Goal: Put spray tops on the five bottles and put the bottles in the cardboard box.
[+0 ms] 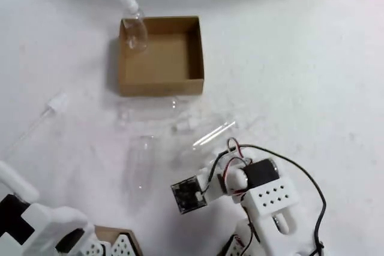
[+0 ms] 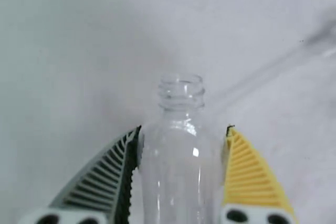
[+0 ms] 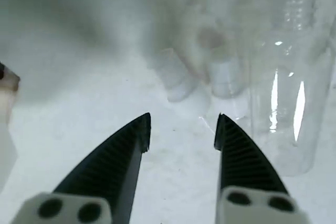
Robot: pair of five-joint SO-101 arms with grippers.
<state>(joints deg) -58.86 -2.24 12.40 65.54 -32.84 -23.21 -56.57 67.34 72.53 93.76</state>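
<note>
- The left end effector [image 2: 184, 129] is closed on an uncapped bottle [image 2: 178, 156]. Its grey finger [image 2: 113, 177] and yellow finger [image 2: 249, 174] press the bottle's two sides, and the open neck points away past the fingertips.
- The right end effector [image 3: 182, 117] is spread apart, with nothing between its black fingers [image 3: 118, 161], low over the worktop [image 3: 79, 77]. Two white spray tops [image 3: 178, 80] lie just beyond its tips. A clear bottle [image 3: 291, 82] lies beside them, off to one side of the fingers.
- The cardboard box [image 1: 161, 82] sits open side up toward the far side of the worktop, well apart from both arms. A capped bottle [image 1: 134, 31] is at its far-left corner, with the sprayer above the rim.
- The widest stretch of worktop lies to the right of the box and beyond the right arm [image 1: 267, 193].
- Between the box and the right arm, lying bottles [image 1: 141, 163] and a sprayer with its dip tube [image 1: 210, 133] crowd the direct line.
- A loose spray top [image 1: 55, 106] lies left of the box, its tube trailing toward the near-left edge, ahead of the left arm [image 1: 42, 226].
</note>
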